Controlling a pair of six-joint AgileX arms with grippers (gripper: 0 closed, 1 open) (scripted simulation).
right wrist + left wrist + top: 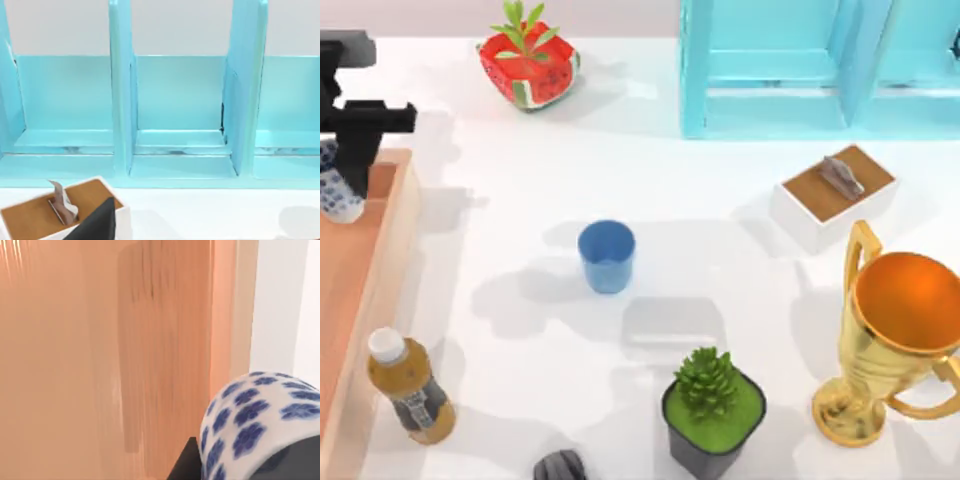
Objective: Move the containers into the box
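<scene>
Count on table now: two cups — one plain blue tumbler (607,256) mid-table, one white cup with dark-blue pattern (336,186) over far-left box. One orange-brown box (382,250). One amber bottle with white cap (409,387). Two potted plants: one in watermelon-patterned pot (528,57), one in black pot (713,410). One gold trophy (897,330). One small white box with wooden top (835,195). One turquoise frame (790,62). One dark grey object (560,466) at bottom edge, kind unclear.
</scene>
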